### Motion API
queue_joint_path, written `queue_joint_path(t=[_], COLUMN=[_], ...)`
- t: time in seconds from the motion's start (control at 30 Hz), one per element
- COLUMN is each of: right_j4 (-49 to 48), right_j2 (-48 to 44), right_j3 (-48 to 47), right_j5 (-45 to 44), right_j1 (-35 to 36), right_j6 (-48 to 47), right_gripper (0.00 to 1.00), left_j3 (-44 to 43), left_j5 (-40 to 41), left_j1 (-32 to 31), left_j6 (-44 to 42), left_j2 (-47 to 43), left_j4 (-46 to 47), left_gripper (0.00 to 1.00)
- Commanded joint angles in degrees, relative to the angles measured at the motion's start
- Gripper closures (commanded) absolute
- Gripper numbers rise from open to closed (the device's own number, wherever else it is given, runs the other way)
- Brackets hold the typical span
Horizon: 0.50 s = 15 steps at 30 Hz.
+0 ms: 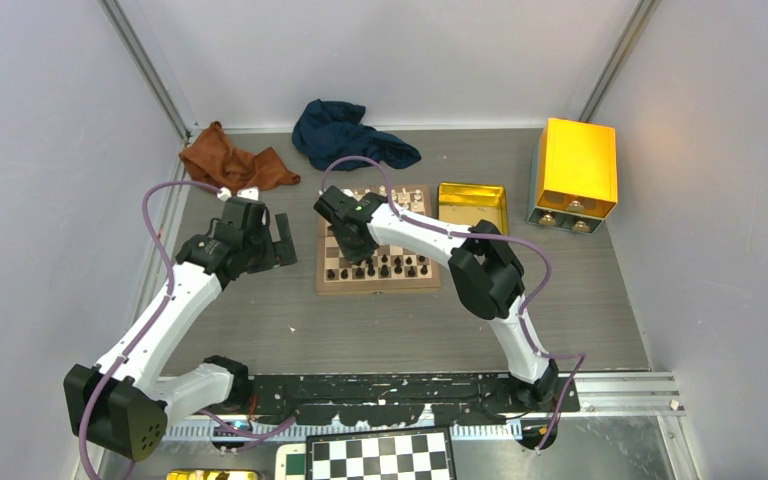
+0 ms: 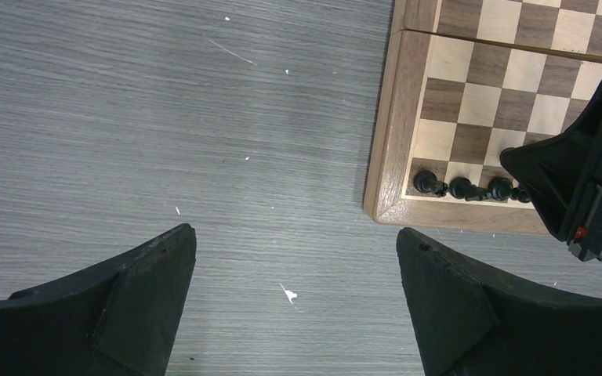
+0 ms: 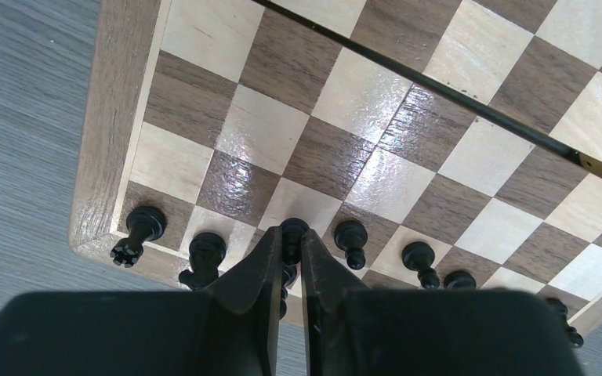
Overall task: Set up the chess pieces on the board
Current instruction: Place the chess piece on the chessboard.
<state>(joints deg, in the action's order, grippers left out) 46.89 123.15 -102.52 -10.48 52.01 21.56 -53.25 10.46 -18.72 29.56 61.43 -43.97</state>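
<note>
**While the right claw pinches a black piece, the left one hangs released**

As I work outward from the near edge, a black-and-white checkered board (image 1: 380,458) lies closest, in front of the arm bases; beyond it stretches the grey table (image 1: 260,320). The left gripper (image 2: 295,231) hangs over bare tabletop just left of the board (image 2: 388,117), its jaws spread wide with nothing between them; its wrist view takes in the board's near-left corner.

The board, wooden with light and dark brown squares and a brown rim, lies mid-table. The chess pieces (image 1: 380,268), tiny and black, stand along its near edge in what looks like two rows.

The right gripper (image 3: 294,235) is over that near-left corner, clenched on one of the chess pieces, the third along from the corner. The piece's round base shows just beyond the fingertips (image 3: 270,247); I cannot tell whether its base touches the square. A rook (image 3: 139,229) stands on the corner square; a second piece (image 3: 206,251) stands on the next square, apart from it; two pawns (image 3: 350,235) stand to the other side of the claw.

Farther out, the middle squares show bare wood; white pieces (image 1: 405,195) line the board's far edge. A gold tin tray (image 1: 472,205) lies just beside the far-right corner; a gold box (image 1: 575,170) stands farther right. A brown cloth (image 1: 235,160) and a blue cloth (image 1: 345,135) lie crumpled near the back wall.
</note>
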Motion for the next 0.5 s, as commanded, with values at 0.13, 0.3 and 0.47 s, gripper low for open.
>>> queue_joint_path(t=[0.13,0.3,0.47], right_j4=[-2.51,-2.86,-3.21], right_j2=[-0.15,0.36,0.83], right_j3=[0.56,0.42,0.41], right_j5=[0.35,0.32,0.19], right_j1=[0.02,-0.2,-0.39], right_j6=[-0.19,-0.29,-0.47], right_gripper=[0.99,0.99,0.99], left_j3=[0.33,0.43,0.51], left_j5=[-0.26,-0.44,-0.44], left_j1=[0.35,0.34,0.35], left_j6=[-0.07,-0.04,-0.14], left_j2=[-0.08,0.05,0.17], left_j4=[1.44,1.6,1.58], left_gripper=[0.0,0.0,0.0])
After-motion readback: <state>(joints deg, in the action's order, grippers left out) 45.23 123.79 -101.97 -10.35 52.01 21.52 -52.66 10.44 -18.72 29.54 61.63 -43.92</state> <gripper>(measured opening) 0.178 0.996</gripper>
